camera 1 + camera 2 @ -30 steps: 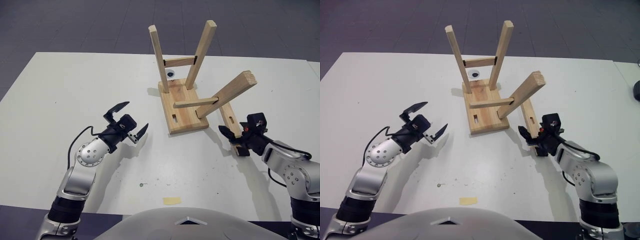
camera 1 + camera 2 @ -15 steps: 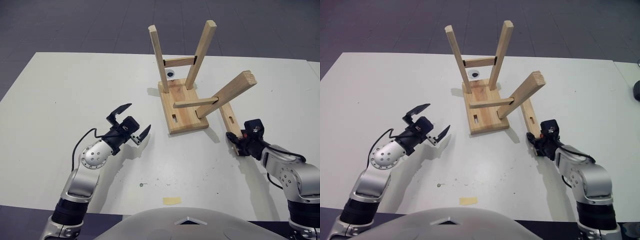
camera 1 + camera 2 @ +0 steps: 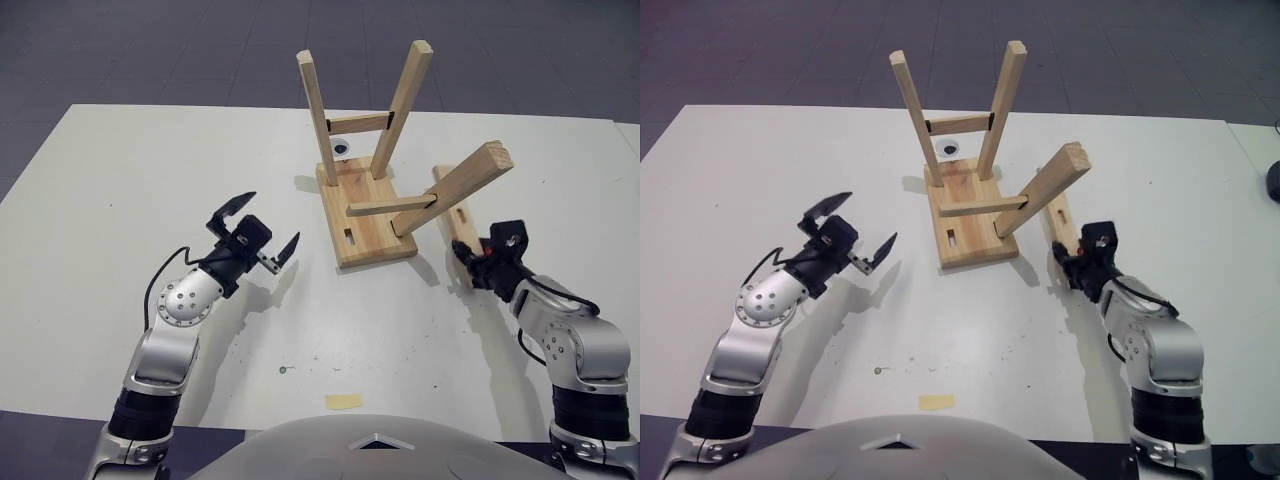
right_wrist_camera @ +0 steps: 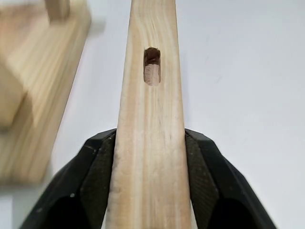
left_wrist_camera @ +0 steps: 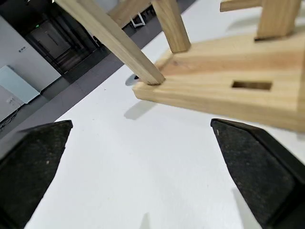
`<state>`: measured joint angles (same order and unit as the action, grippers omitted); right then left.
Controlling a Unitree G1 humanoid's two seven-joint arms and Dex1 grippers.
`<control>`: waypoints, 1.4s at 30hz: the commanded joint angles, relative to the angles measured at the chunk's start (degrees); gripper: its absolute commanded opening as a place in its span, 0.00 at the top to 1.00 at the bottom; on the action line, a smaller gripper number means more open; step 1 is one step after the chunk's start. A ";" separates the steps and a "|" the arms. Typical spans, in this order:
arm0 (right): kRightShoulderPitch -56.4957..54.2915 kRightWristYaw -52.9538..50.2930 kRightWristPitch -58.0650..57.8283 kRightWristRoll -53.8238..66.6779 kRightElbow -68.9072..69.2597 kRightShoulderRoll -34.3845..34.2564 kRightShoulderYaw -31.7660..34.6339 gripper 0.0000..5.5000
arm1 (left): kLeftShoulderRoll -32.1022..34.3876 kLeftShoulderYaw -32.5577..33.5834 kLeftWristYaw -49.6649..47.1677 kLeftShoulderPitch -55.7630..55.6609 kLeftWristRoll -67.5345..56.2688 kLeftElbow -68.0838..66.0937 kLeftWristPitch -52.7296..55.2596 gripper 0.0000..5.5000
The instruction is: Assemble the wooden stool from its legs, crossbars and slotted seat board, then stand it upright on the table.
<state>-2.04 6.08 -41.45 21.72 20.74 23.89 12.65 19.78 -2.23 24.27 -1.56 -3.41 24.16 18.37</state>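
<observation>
The slotted seat board [image 3: 365,215] lies flat on the white table. At its far end two legs [image 3: 316,110] stand upright, joined by a crossbar [image 3: 360,123]. A third leg [image 3: 455,188] leans tilted over the board's right side, with a second crossbar [image 3: 390,207] stuck in it. To the right of the board lies a loose leg [image 3: 462,232], its mortise hole [image 4: 152,67] facing up. My right gripper [image 3: 472,260] is shut on that leg's near end [image 4: 151,119]. Left of the board, my left gripper [image 3: 270,218] hovers open with nothing between its pads [image 5: 33,162].
A small round black-and-white object [image 3: 343,148] sits behind the board. A yellow scrap of tape [image 3: 344,401] lies near the table's front edge. White tabletop [image 3: 150,170] stretches wide to the left, and the floor drops off beyond the far edge.
My right gripper moved in and shut on the loose leg's near end, and the leg slid toward the far side. My left gripper rose slightly toward the board, still open.
</observation>
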 commanded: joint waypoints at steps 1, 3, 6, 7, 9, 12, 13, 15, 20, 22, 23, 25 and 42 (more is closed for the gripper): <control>-9.57 -0.87 16.85 -6.72 -1.23 1.46 2.06 0.63 | -2.41 9.31 -0.69 -13.11 -17.99 6.54 13.75 0.02; -14.87 0.39 25.51 -10.31 -1.79 3.76 1.76 0.63 | -3.77 15.75 -4.25 -22.41 -32.57 7.27 21.53 0.02; -20.87 4.04 33.82 -12.80 -0.58 6.30 0.10 0.63 | -4.82 21.82 -11.15 -34.11 -52.61 4.01 27.13 0.02; -22.33 5.63 35.58 -12.66 0.04 6.58 -0.76 0.63 | -5.37 22.67 -14.00 -36.96 -59.39 2.71 27.65 0.02; -23.85 8.43 37.76 -12.35 2.37 6.77 -2.85 0.63 | -6.61 22.70 -19.30 -41.36 -71.99 0.31 27.37 0.02; -24.76 10.74 37.51 -10.27 6.16 4.88 -5.89 0.63 | -6.69 20.84 -23.96 -43.87 -83.01 -1.50 27.02 0.02; -24.40 11.34 37.11 -9.69 7.32 4.11 -7.12 0.63 | -6.38 20.21 -25.40 -44.21 -85.52 -2.23 27.06 0.02; -22.99 12.21 36.53 -8.94 9.20 2.40 -9.58 0.63 | -5.42 19.15 -28.03 -44.62 -89.40 -3.16 26.97 0.02; -18.97 14.30 33.60 -6.52 13.46 -1.10 -15.90 0.63 | -2.37 17.04 -32.29 -45.37 -95.66 -2.69 26.06 0.02; -17.75 14.87 32.49 -6.32 15.10 -1.69 -17.64 0.63 | -1.34 16.06 -32.93 -45.53 -95.50 -3.01 26.14 0.02; -17.40 14.98 32.03 -6.53 15.58 -1.84 -18.28 0.63 | -0.68 15.61 -32.79 -45.52 -95.15 -3.03 26.18 0.02; -16.55 15.91 30.97 -6.39 16.13 -1.56 -19.18 0.63 | 0.09 14.90 -32.78 -45.63 -94.81 -2.91 25.97 0.02; -13.82 16.57 30.99 -9.71 15.86 -3.44 -19.48 0.63 | 4.73 14.96 -32.28 -47.12 -94.07 -4.50 23.51 0.52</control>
<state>-15.88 23.62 -10.47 12.57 36.41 21.10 -7.48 23.58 12.81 -7.90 -48.46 -98.08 19.87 42.33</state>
